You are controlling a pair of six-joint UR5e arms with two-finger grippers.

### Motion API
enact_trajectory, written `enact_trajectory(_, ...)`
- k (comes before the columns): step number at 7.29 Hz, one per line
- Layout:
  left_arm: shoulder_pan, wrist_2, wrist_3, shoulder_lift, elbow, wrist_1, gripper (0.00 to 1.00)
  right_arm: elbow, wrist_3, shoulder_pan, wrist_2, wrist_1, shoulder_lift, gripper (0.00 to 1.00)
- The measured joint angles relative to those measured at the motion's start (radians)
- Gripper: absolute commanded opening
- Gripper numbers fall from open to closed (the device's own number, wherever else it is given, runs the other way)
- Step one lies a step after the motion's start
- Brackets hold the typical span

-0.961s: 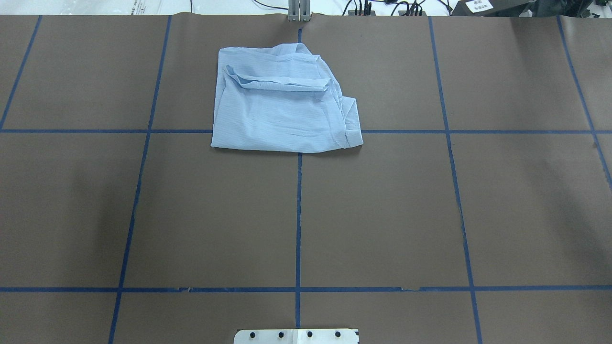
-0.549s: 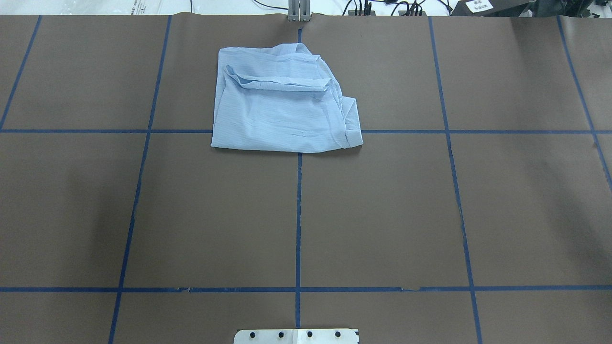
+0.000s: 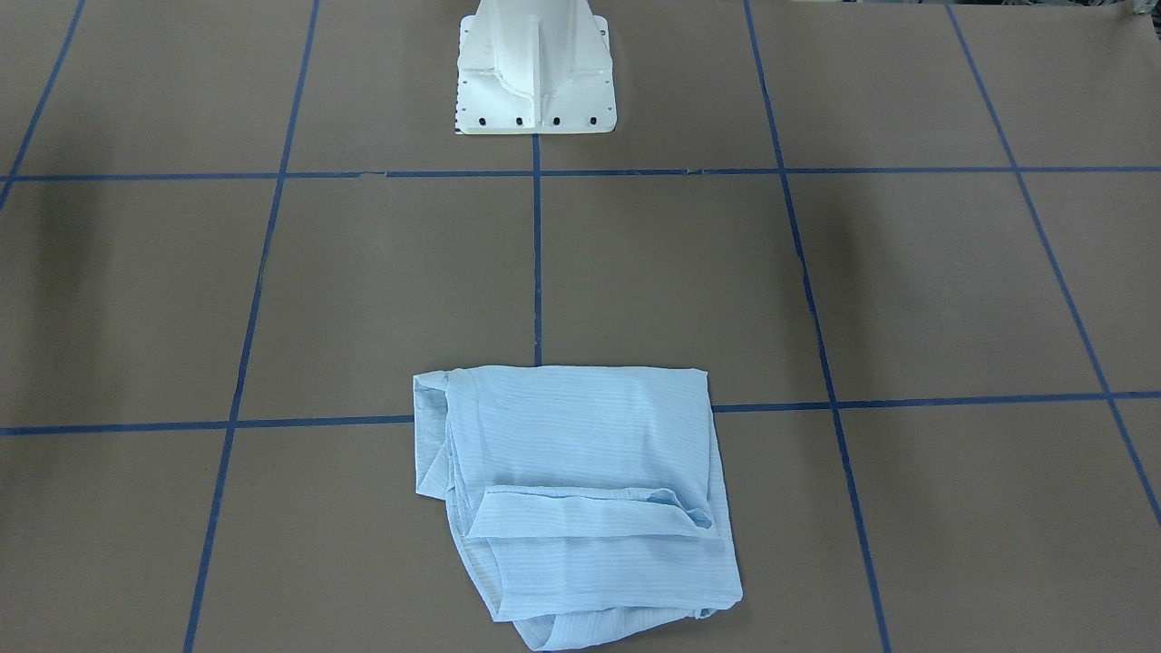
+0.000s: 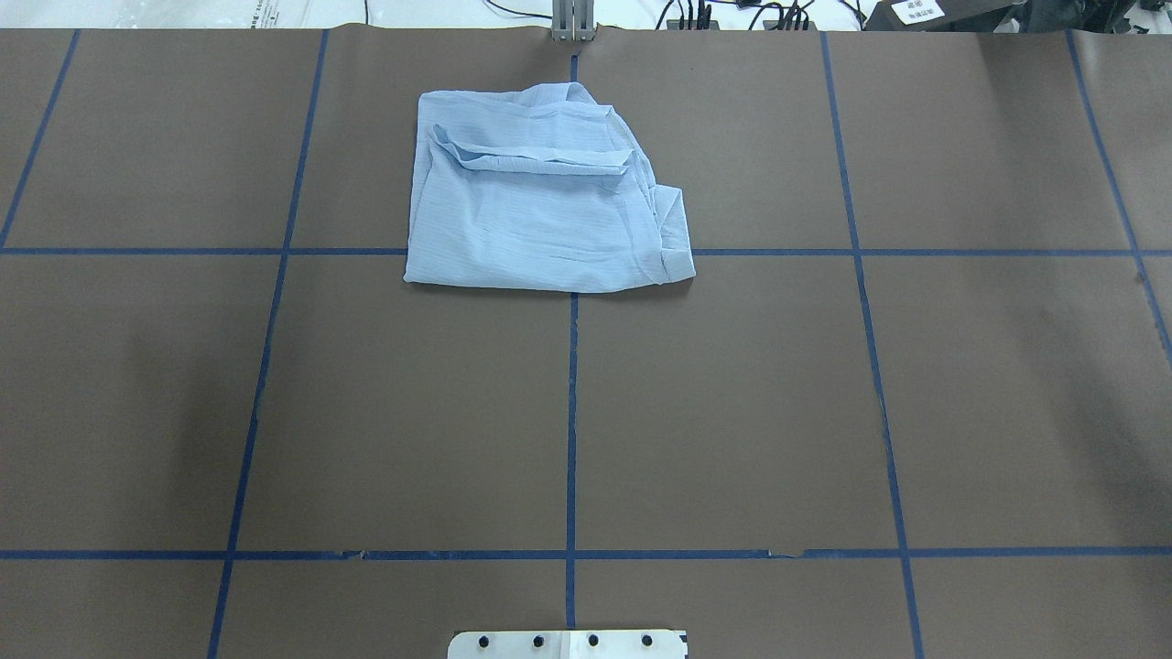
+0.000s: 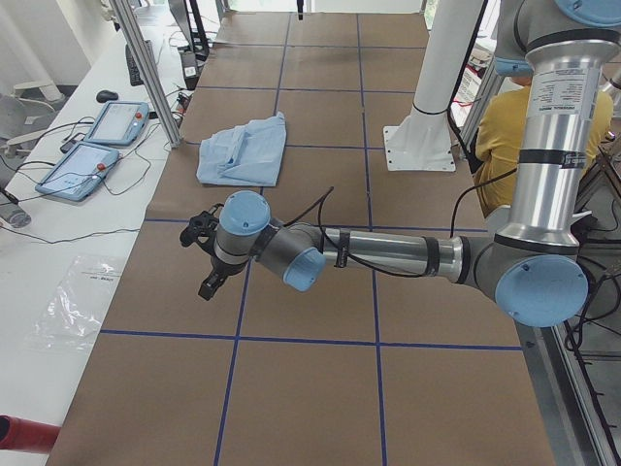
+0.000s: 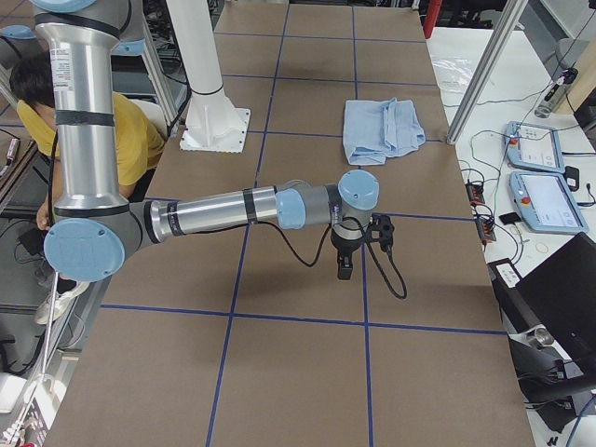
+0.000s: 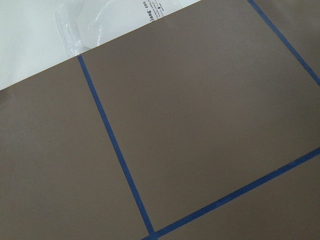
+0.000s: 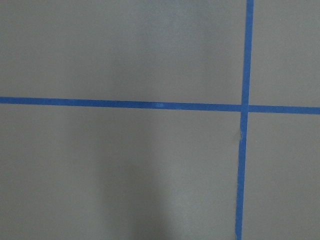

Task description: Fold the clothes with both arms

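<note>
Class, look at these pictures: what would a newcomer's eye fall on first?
The light blue shirt, folded into a rough square, lies on the brown table on the side far from the robot, across a line of blue tape. Then the left arm and right arm, each stretched low over bare table, well apart from it.

No text legible. Black print on the clear plastic bag (image 7: 100, 22), at 12 o'clock, is too small to read.
</note>
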Motion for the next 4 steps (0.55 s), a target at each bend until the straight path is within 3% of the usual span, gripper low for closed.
enact_trajectory(4, -0.001, -0.001, -0.006, -0.028, -0.001, 0.087, 0.99, -0.069, 0.003, 0.004, -0.004, 0.020, 0.006, 1.00)
